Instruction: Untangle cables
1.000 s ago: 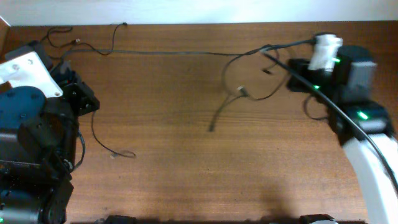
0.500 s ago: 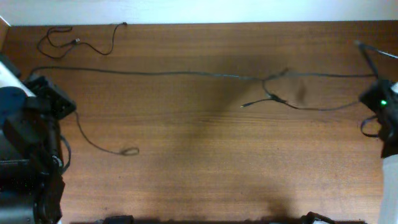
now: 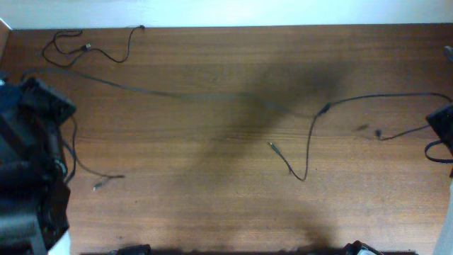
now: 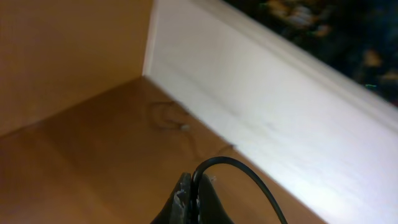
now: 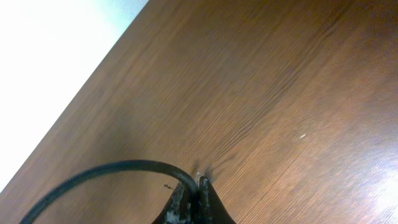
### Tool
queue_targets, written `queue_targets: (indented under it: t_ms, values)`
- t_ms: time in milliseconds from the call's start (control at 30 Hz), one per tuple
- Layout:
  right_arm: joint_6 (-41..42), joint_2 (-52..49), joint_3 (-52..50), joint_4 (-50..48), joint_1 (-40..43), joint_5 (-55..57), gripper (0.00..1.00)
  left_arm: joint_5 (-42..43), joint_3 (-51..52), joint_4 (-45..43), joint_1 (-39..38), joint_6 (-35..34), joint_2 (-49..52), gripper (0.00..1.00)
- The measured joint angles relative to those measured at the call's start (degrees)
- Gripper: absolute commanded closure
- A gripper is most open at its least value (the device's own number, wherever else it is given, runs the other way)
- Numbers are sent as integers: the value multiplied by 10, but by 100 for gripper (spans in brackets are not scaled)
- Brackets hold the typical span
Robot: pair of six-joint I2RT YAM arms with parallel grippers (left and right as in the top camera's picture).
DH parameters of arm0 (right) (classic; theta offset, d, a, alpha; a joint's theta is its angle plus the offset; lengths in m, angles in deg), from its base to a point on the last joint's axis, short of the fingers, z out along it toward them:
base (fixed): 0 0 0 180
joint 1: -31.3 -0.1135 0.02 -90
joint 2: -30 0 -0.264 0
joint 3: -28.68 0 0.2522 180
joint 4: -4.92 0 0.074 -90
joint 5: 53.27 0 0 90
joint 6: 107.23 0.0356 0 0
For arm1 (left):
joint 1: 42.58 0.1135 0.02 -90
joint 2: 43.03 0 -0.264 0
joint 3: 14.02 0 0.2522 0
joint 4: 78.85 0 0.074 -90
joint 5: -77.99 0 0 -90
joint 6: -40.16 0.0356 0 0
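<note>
1. The cables point(image 3: 324, 108) lie spread over the desk point(image 3: 212, 212). One long strand runs from the left arm to a junction right of centre, then on to the right edge.
2. From that junction a strand drops toward the front and hooks back to a plug end (lying free on the wood).
3. A coiled strand point(image 3: 85, 47) sits apart in the far-left corner.
4. Left end effector point(image 4: 191, 186): fingers pressed together, with a black cord arching out from between them.
5. Right end effector point(image 5: 198, 186): likewise closed on a black cord.

Table point(image 3: 212, 205) — smooth brown wood; cables point(image 3: 324, 108) — matt black.
</note>
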Motion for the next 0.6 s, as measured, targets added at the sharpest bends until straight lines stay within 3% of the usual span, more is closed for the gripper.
queue_targets:
  t_ms: [133,200,367,433,600]
  values:
    - [-1,-2,0,7,-3,-33,96,92,1,-78,1,19,21,100]
    - [-7,-8,0,9,-3,-57,96,192,1,-142,2,43,31,100]
    - [-40,-51,0,12,-13,-148,96,590,4,-384,2,54,43,100]
    - [-45,-70,0,20,-20,-165,96,673,2,-430,2,22,39,100]
    - [-80,-89,0,27,-58,-215,95,724,2,-436,2,-19,39,100]
